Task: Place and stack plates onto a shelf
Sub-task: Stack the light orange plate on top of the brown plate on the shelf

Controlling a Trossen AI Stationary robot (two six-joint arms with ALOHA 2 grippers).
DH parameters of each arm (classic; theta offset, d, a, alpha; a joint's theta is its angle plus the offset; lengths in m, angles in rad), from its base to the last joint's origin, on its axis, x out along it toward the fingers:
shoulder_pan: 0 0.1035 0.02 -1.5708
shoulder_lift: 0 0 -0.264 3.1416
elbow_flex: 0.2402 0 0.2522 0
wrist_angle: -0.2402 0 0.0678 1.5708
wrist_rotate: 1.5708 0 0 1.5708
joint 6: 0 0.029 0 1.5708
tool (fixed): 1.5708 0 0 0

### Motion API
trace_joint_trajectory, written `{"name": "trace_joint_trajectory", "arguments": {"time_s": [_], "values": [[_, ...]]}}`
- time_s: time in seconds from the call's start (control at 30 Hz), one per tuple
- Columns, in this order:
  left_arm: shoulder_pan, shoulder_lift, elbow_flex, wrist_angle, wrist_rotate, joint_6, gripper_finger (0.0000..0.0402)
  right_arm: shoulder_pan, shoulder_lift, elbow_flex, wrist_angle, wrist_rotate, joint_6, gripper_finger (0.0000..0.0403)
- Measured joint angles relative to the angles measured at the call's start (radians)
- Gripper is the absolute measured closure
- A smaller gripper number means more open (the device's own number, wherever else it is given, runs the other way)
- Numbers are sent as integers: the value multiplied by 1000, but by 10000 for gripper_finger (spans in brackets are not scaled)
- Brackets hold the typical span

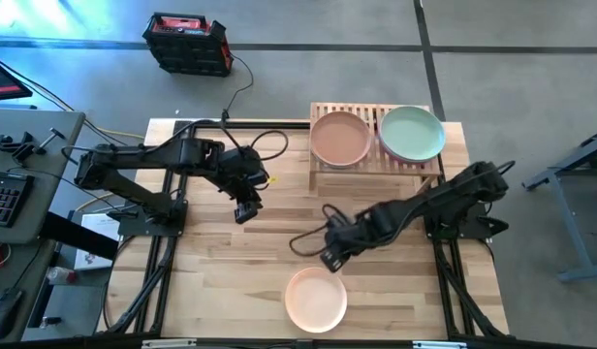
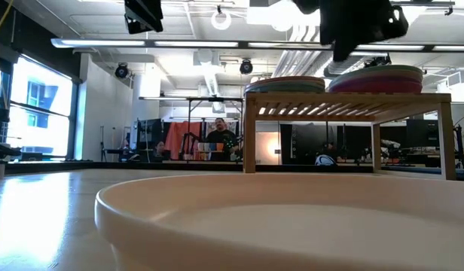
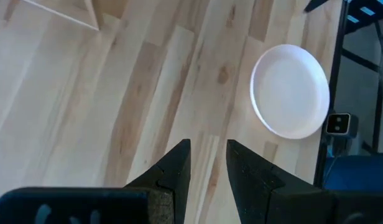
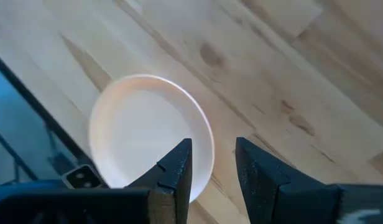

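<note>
A cream plate is hovered over by the right gripper — fingers apart; the left gripper — fingers narrowly parted — is held mid-table.

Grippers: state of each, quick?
Left gripper: open, empty, above bare table.
Right gripper: open, empty, above the cream plate.

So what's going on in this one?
Two stacks of round matte plates already sit on the light wooden slatted shelf, a pinkish-tan plate topping one, a sage-green plate the other. One pale cream plate remains on the butcher-block tabletop. The right gripper hovers open beside it; the left gripper waits open, empty.
</note>
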Motion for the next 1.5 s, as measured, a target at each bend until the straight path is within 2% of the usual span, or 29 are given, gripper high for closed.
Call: {"name": "trace_joint_trajectory", "arguments": {"time_s": [0.3,0.63,1.27,1.5], "values": [[-42,0,0,1,-2,-18,312,48,160,0,45,-19,0,302],[-62,0,0,1,-3,-19,312,75,268,0,124,-18,-12,302],[-62,0,0,1,-4,-17,312,79,353,0,172,-16,-11,302],[-62,0,0,1,-4,-15,312,79,353,0,165,-5,-8,329]]}}
